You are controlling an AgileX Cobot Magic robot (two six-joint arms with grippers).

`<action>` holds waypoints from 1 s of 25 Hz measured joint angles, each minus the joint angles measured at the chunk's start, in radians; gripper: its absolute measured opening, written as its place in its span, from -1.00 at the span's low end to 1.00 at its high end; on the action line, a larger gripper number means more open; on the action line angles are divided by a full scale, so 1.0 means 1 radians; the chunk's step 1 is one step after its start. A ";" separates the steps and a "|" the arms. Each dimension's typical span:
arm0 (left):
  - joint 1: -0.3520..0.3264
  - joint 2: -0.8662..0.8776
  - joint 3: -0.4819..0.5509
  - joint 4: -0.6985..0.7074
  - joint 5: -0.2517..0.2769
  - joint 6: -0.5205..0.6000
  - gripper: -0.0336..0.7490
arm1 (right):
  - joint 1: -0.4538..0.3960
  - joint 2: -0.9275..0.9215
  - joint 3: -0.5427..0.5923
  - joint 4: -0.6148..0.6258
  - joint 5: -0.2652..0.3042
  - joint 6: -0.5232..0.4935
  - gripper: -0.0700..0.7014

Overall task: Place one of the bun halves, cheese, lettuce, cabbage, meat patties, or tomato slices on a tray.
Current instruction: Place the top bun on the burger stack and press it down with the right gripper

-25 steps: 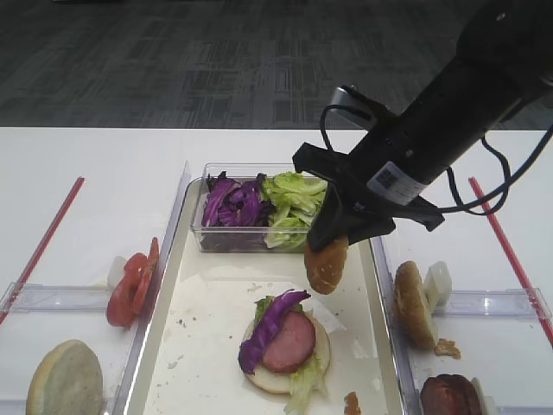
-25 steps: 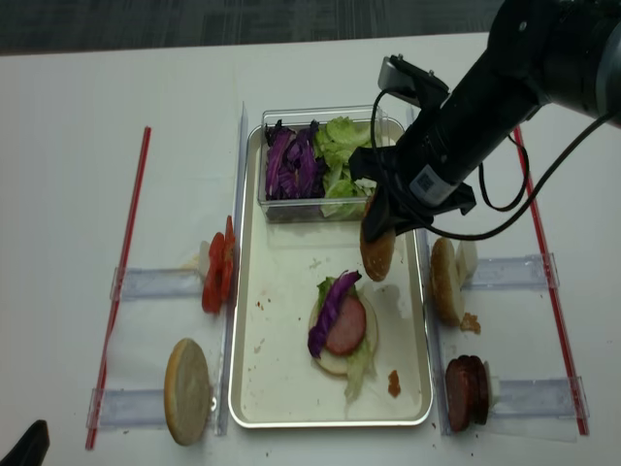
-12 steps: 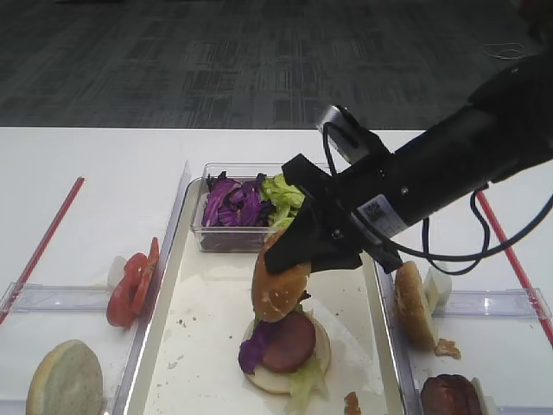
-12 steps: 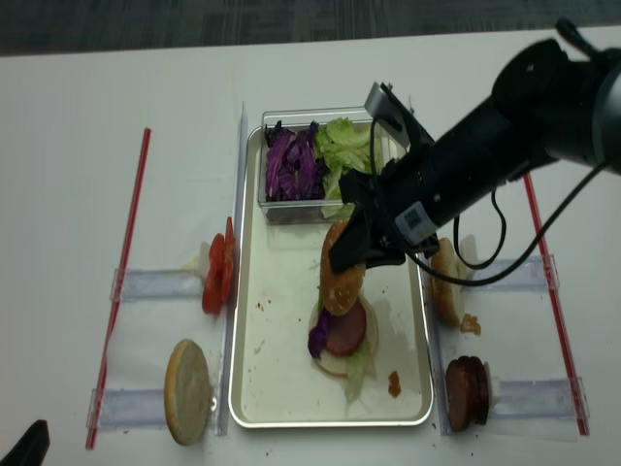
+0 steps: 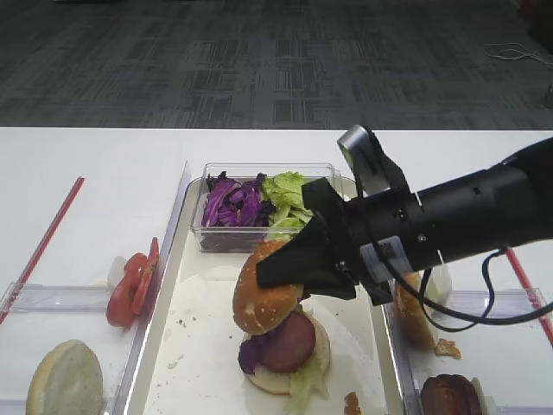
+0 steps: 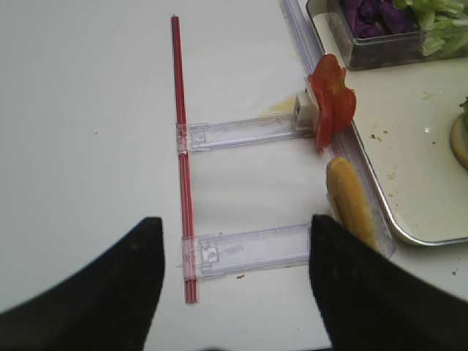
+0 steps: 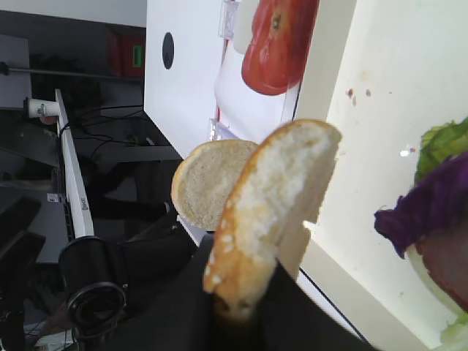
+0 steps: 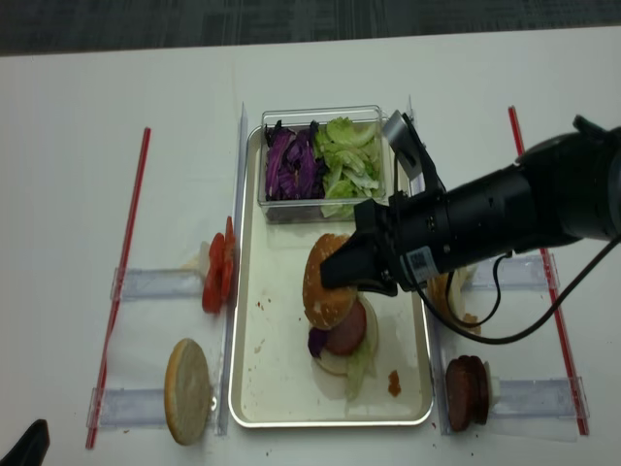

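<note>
My right gripper [image 5: 298, 270] is shut on the sesame bun top [image 5: 266, 292], holding it by its edge. The bun top is tilted with its dome toward the camera, just above the stack [image 5: 289, 350] of bottom bun, lettuce, cabbage and meat patty on the cream tray [image 5: 203, 346]. In the right wrist view the bun top [image 7: 274, 197] shows its white cut face, with my right gripper [image 7: 241, 316] clamped at its lower edge. I cannot tell whether it touches the stack. My left gripper [image 6: 234, 234] hangs open over the table left of the tray, holding nothing.
A clear box with cabbage [image 5: 232, 203] and lettuce [image 5: 289, 197] stands at the tray's far end. Tomato slices [image 5: 130, 285] and a pale bun half [image 5: 65, 380] rest on holders on the left. Another bun half [image 8: 448, 291] and meat patties [image 8: 466, 391] stand on the right. Red straws [image 8: 121, 282] flank the area.
The right gripper carried the bun top to the left, from near the clear box to over the stack, and turned it from hanging edge-down to dome-up. The grip stayed shut.
</note>
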 joint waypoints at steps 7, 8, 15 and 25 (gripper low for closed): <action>0.000 0.000 0.000 0.000 0.000 0.000 0.14 | 0.000 0.000 0.105 0.117 0.012 -0.140 -0.55; 0.000 0.000 0.000 0.000 0.000 0.000 0.14 | 0.000 0.000 0.114 0.124 0.012 -0.154 -0.55; 0.000 0.000 0.000 0.000 0.000 0.000 0.14 | 0.000 0.000 0.123 0.138 -0.019 -0.182 -0.55; 0.000 0.000 0.000 0.000 0.000 0.000 0.14 | 0.000 0.003 0.125 0.142 -0.060 -0.186 -0.55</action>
